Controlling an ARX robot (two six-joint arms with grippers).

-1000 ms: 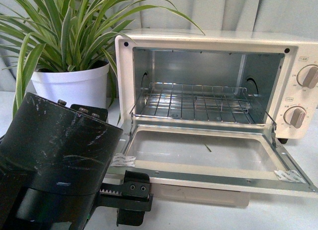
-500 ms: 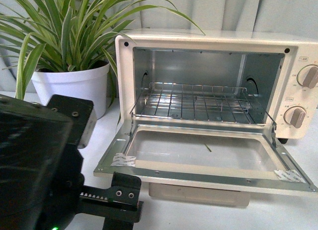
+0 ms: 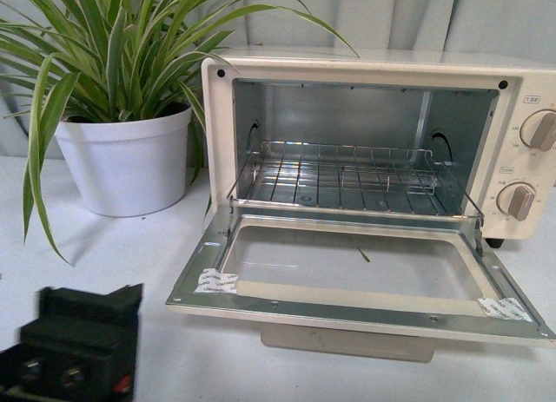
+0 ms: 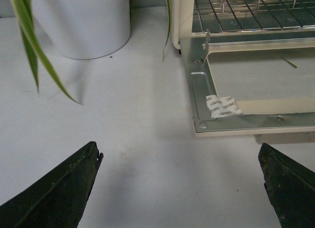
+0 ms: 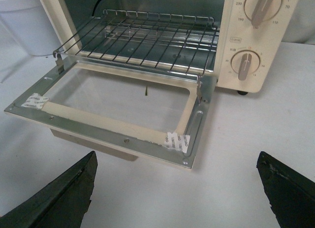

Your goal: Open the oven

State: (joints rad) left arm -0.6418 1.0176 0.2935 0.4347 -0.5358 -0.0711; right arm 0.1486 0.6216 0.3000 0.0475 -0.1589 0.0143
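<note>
The cream-white oven [image 3: 365, 68] stands on the white table with its glass door [image 3: 347, 267] folded down flat and fully open. The wire rack [image 3: 339, 176] shows inside, and two round knobs [image 3: 521, 201] sit on its right panel. The oven also shows in the left wrist view [image 4: 246, 85] and the right wrist view [image 5: 147, 65]. My left gripper [image 4: 179, 174] is open and empty over bare table, in front of the door's left corner; part of its arm [image 3: 78, 350] shows at the front view's bottom left. My right gripper [image 5: 177, 181] is open and empty in front of the door's right corner.
A spider plant in a white pot [image 3: 126, 163] stands left of the oven, its leaves hanging over the table; the pot [image 4: 83, 21] also shows in the left wrist view. A grey curtain hangs behind.
The left arm has pulled back and down, away from the door's left front corner, until only a small part shows at the bottom left. The oven door stays open flat.
</note>
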